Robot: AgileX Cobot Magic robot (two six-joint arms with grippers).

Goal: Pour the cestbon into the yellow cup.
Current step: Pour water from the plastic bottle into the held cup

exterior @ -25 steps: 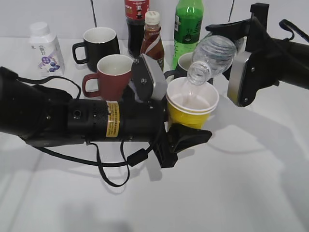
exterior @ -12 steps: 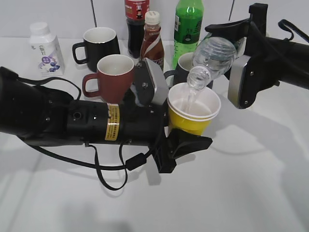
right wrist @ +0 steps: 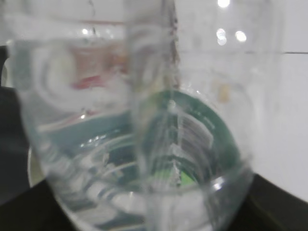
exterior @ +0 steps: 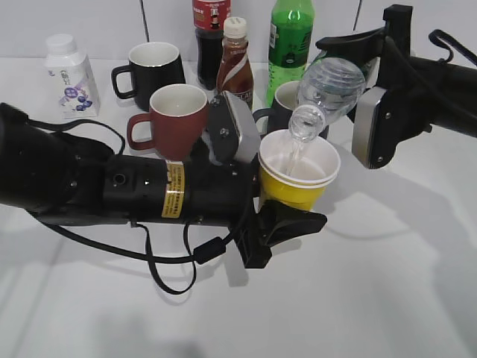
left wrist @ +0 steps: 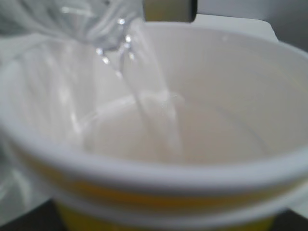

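My left gripper (exterior: 287, 212) is shut on the yellow cup (exterior: 294, 186) and holds it above the table. The cup fills the left wrist view (left wrist: 159, 187), its white inside showing. My right gripper (exterior: 358, 97) is shut on the cestbon (exterior: 332, 82), a clear capless bottle tilted mouth-down over the cup's rim. A thin stream of water runs from the bottle mouth (exterior: 302, 123) into the cup, also seen in the left wrist view (left wrist: 154, 110). The bottle's clear body fills the right wrist view (right wrist: 139, 125).
Behind stand a red mug (exterior: 175, 112), a black mug (exterior: 153, 67), a dark mug (exterior: 282, 101), a brown sauce bottle (exterior: 235, 63), a tall green bottle (exterior: 291, 33), a dark cola bottle (exterior: 210, 33) and a white bottle (exterior: 71, 74) at far left.
The cup has shifted slightly down and the bottle mouth still hangs over its rim. A stream of water has begun running from the bottle into the cup.
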